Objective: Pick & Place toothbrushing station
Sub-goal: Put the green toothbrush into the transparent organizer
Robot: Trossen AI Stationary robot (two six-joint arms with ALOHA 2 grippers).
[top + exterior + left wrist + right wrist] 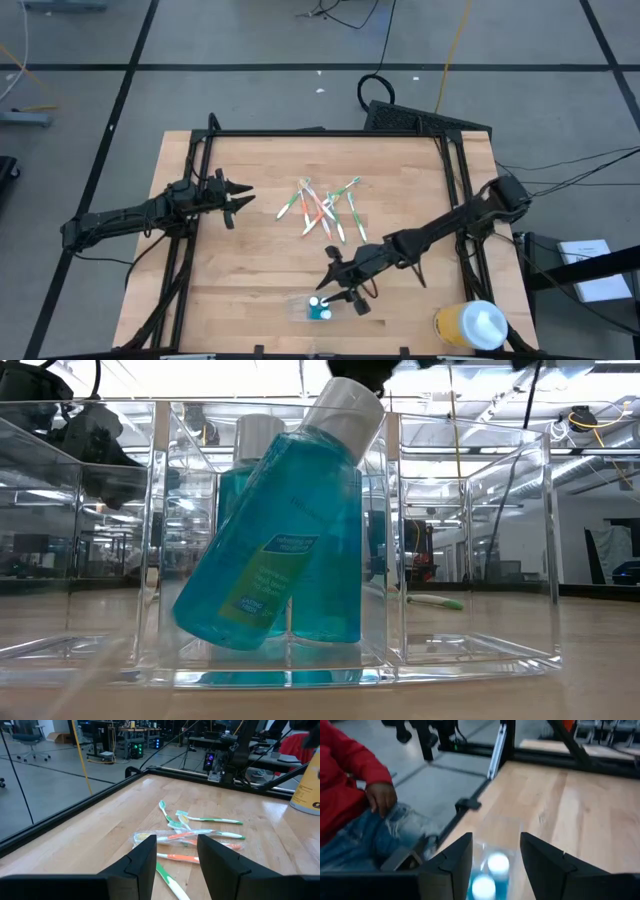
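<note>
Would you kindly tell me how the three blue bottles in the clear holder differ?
The front bottle leans at a tilt; the back bottles stand upright. The front bottle shows its green label; the back bottles' labels are hidden. All hold blue liquid, have white caps and share one compartment of the holder.

The clear colourless plastic holder [300, 650] runs off the low view's left edge. The yellow cup with white lid [470, 327] is cut by the left wrist view's right edge; its label can't be read.

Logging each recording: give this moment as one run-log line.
right gripper: jaws open above clear plastic toothbrushing station | three blue white-capped bottles inside | left gripper: open, waiting | loose toothbrushes mid-table
</note>
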